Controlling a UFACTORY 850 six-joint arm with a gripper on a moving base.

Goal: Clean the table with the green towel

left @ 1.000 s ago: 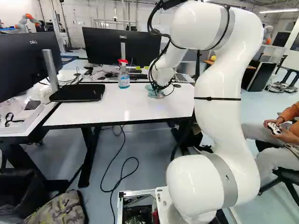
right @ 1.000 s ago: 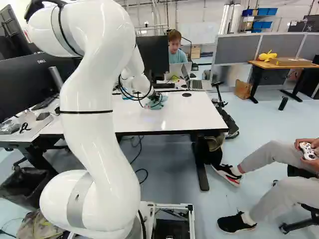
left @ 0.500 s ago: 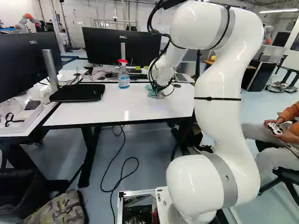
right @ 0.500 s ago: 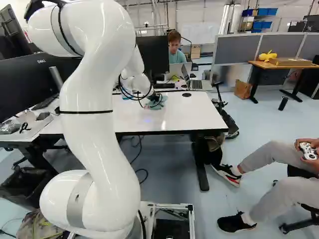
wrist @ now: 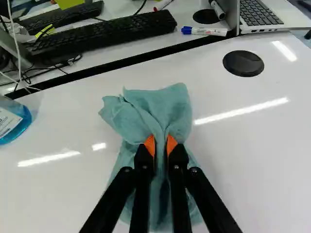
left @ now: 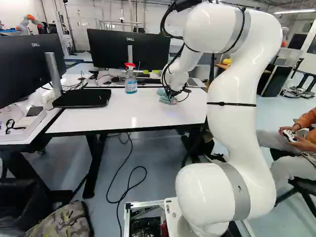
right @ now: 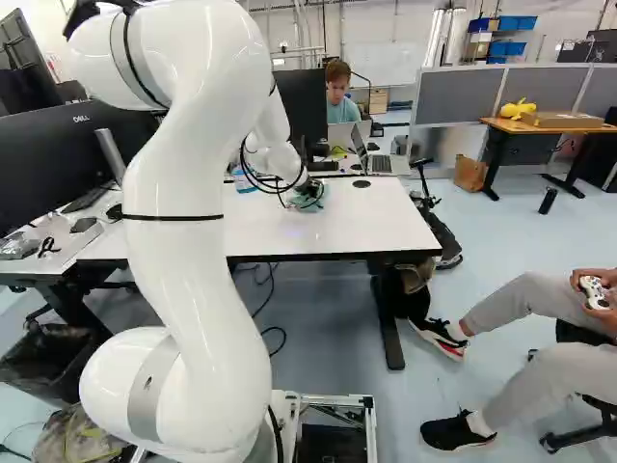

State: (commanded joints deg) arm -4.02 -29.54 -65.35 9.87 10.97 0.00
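One claw (left: 174,92) grips one towel (wrist: 163,109) over one table (left: 98,117), one bottle (left: 131,86) nearby, pinched folds hidden, bottle cut off in the wrist view.

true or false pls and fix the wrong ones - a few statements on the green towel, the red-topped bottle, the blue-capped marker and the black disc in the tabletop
1. The jaws are closed on the green towel. True.
2. The towel hangs down over an edge of the white table. False: it is over the tabletop, away from the edges.
3. The red-topped bottle stands on the white table. True.
4. The blue-capped marker lies on a keyboard. False: it lies on the far desk, by the laptop.
5. The black disc is uncovered. True.
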